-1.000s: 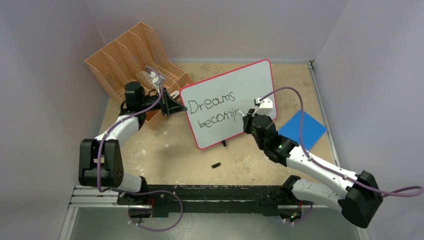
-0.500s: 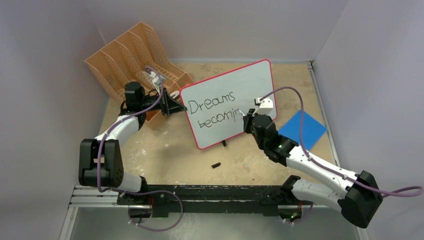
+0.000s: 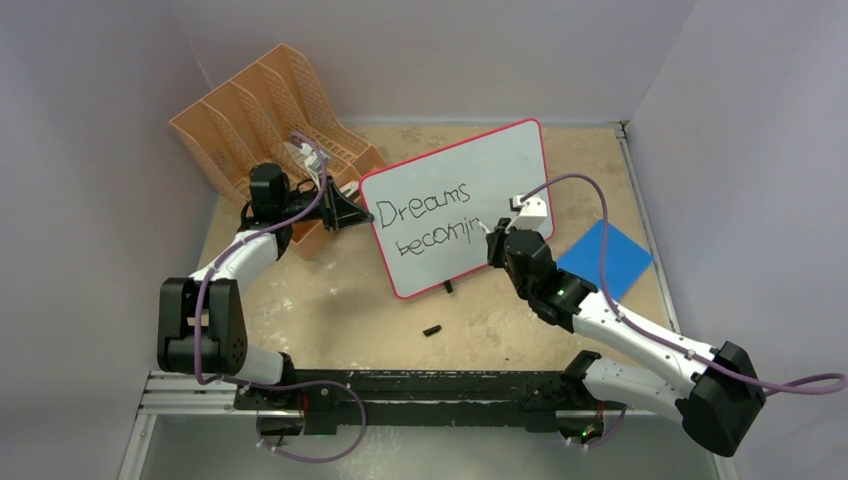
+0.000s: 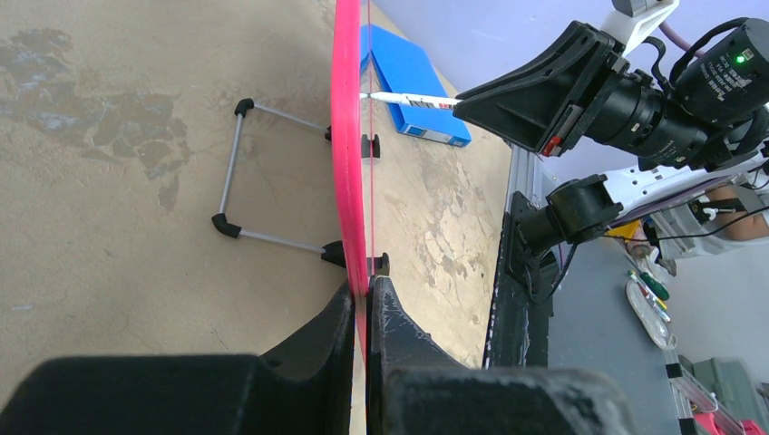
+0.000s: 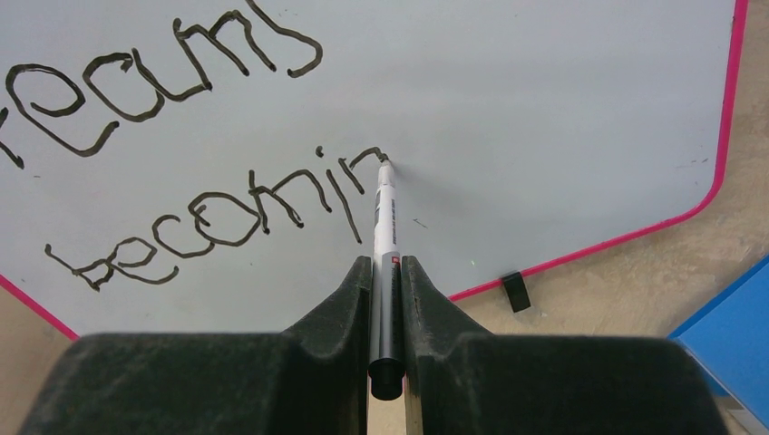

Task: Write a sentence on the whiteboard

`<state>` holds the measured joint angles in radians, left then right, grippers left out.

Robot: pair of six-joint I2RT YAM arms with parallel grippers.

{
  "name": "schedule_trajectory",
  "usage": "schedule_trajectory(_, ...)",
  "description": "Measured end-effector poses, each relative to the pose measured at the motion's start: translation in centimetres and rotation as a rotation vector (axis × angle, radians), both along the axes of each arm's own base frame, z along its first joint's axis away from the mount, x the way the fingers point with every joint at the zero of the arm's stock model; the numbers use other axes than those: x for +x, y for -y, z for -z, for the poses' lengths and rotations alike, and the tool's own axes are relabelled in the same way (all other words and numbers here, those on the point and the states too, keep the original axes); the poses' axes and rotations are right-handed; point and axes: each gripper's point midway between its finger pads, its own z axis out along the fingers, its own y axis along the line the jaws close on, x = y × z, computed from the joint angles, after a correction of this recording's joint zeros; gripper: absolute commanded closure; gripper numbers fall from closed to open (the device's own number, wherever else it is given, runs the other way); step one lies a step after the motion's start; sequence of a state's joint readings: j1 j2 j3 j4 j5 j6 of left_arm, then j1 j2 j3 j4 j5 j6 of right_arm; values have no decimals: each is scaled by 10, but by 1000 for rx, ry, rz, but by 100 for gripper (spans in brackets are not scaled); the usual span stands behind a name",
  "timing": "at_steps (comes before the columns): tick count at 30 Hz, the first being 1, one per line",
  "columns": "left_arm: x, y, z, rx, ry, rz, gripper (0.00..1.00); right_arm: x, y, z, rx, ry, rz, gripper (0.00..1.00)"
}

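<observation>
The whiteboard [image 3: 500, 170], red-framed, stands tilted mid-table. Black writing [image 3: 430, 215] on it reads "Dreams" and below "becomin". My left gripper [image 3: 366, 215] is shut on the board's left edge; in the left wrist view its jaws [image 4: 361, 285] pinch the red frame [image 4: 346, 136]. My right gripper [image 3: 492, 235] is shut on a white-and-black marker [image 5: 384, 236]. The marker's tip touches the board [image 5: 544, 109] at the end of the last "n" of the writing [image 5: 227, 217]. In the right wrist view the gripper [image 5: 386, 263] clamps the marker's barrel.
An orange file rack [image 3: 270, 110] stands behind the left arm. A blue pad [image 3: 605, 258] lies right of the board. A small black cap [image 3: 432, 329] lies on the table in front. The board's wire stand [image 4: 231, 163] props it from behind.
</observation>
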<state>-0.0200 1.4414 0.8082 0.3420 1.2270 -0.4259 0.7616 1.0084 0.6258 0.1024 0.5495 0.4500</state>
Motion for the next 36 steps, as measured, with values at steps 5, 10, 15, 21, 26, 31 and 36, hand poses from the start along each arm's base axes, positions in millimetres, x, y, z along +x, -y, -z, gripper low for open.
schedule_trajectory(5,0,0,0,0,0,0,100,-1,0,2,3,-11,-4,100)
schedule_trajectory(10,0,0,0,0,0,0,100,-4,-1,6,5,-29,-8,100)
schedule_trajectory(15,0,0,0,0,0,0,100,-5,0,9,6,-44,-3,100)
schedule_trajectory(21,0,0,0,0,0,1,100,-7,2,9,9,-48,0,100)
schedule_trajectory(26,0,0,0,0,-2,1,100,-9,4,-4,29,-14,-3,100)
schedule_trajectory(31,0,0,0,1,-5,1,100,-8,5,-10,31,5,-3,100)
schedule_trajectory(36,0,0,0,1,-7,1,100,-6,6,-12,36,16,4,100)
